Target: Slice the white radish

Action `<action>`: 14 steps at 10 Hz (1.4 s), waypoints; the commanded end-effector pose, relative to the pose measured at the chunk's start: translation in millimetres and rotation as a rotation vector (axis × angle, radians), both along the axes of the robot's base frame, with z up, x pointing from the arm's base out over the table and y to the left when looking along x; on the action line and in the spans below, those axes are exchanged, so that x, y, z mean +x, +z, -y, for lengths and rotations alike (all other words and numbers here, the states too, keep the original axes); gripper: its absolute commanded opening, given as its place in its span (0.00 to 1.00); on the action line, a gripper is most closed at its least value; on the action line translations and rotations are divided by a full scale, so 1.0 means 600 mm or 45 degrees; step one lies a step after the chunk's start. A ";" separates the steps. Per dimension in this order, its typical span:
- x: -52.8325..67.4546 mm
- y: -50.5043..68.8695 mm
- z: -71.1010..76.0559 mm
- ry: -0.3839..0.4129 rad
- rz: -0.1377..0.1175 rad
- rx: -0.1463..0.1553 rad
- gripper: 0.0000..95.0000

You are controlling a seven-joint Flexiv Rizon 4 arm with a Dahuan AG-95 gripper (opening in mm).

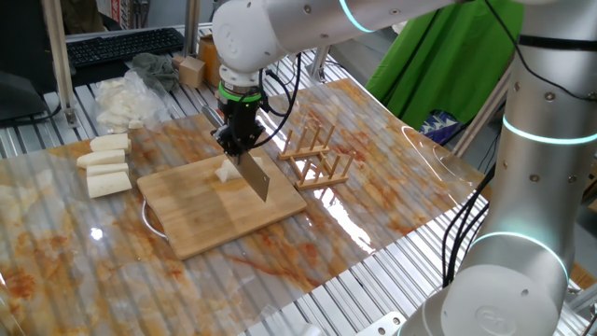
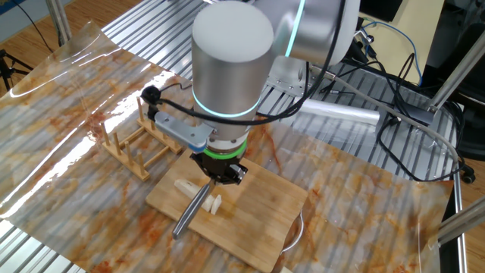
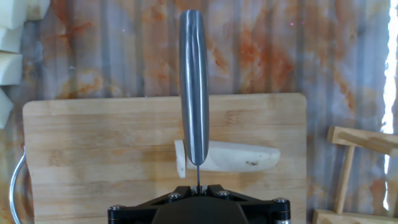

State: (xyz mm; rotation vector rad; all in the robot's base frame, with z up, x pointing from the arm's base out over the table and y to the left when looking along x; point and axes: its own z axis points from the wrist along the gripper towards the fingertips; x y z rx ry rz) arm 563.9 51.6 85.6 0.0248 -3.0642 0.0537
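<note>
Pincer (image 1: 240, 138) clenched on the blade of a knife (image 3: 194, 87) near its handle, pointing straight down over the cutting board (image 1: 201, 222) in the middle of the counter (image 1: 373, 140): that is how we find the arm. We see the blade edge-on in the hand view, a narrow steel strip crossing the white radish (image 3: 239, 157) close to its blunt end.

We locate the radish on the board, lying flat. In the hand view its long axis runs left to right, square to the blade; the cut, blunt end faces left and the tapered tip points right, toward the wooden rack (image 3: 354, 155). A thin pale slice (image 3: 180, 158) appears to stand just left of the blade, though we cannot tell whether it is fully parted. In the other fixed view small pale pieces (image 2: 215, 203) sit beside the blade.

We judge the step in hand to be a cut near the blunt end. To do it well, we would keep the blade square to the radish, press straight down to the board, lift clear, then shift toward the tapered tip for an even next slice, since nothing steadies the chunk and a slanted push could roll it.

At least four longer radish blocks (image 1: 104, 166) lie off the board.
</note>
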 end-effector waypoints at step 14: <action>0.007 -0.011 0.000 -0.029 0.052 0.042 0.00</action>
